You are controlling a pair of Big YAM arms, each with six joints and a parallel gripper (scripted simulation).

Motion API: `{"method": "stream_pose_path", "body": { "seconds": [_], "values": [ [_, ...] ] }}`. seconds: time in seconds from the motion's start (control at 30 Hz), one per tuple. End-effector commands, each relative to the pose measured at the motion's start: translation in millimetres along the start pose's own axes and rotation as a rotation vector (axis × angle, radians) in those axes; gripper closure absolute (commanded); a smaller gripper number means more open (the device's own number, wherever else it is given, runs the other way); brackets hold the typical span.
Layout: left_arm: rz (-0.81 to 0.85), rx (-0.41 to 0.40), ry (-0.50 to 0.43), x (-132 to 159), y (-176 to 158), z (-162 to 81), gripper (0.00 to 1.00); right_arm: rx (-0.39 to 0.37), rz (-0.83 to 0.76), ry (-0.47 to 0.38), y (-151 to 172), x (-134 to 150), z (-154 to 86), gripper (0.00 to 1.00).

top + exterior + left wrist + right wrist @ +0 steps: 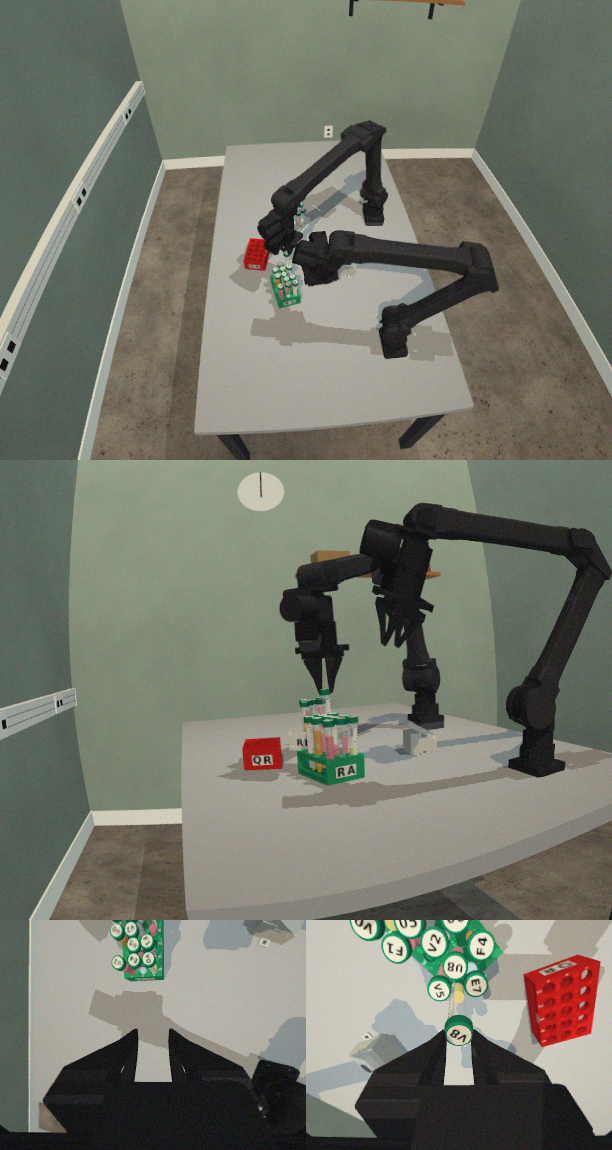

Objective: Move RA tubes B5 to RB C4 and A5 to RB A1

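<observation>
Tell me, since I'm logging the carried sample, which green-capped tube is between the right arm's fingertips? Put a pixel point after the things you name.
The clear, green-capped tube marked V8 [326,702] [458,1031]: it alone sits between those fingertips, above green rack RA [327,776] [289,302].
</observation>
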State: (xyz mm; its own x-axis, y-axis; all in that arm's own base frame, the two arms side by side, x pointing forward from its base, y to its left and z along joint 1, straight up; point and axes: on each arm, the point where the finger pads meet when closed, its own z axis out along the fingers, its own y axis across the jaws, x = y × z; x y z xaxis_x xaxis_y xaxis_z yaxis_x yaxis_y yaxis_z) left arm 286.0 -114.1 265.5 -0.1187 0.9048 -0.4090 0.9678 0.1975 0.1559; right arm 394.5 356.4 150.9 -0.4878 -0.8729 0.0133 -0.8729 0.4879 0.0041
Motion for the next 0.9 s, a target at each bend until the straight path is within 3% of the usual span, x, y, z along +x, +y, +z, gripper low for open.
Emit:
{"method": "stream_pose_path", "body": {
  "seconds": [0.0, 0.8, 0.83, 0.87],
  "values": [
    [0.012, -0.032, -0.015, -8.6, 8.8, -12.2, 0.70, 0.029, 0.006, -0.086, -13.6, -12.2, -48.8, 1.00],
    [0.012, -0.032, -0.015, -8.6, 8.8, -12.2, 0.70, 0.029, 0.012, -0.087, -11.7, -9.4, -68.2, 1.00],
    [0.012, -0.032, -0.015, -8.6, 8.8, -12.2, 0.70, 0.026, 0.014, -0.078, -6.7, -6.7, -64.4, 1.00],
    [0.012, -0.032, -0.015, -8.6, 8.8, -12.2, 0.70, 0.011, 0.013, -0.037, 2.6, 5.1, -44.2, 1.00]
  ]
}}
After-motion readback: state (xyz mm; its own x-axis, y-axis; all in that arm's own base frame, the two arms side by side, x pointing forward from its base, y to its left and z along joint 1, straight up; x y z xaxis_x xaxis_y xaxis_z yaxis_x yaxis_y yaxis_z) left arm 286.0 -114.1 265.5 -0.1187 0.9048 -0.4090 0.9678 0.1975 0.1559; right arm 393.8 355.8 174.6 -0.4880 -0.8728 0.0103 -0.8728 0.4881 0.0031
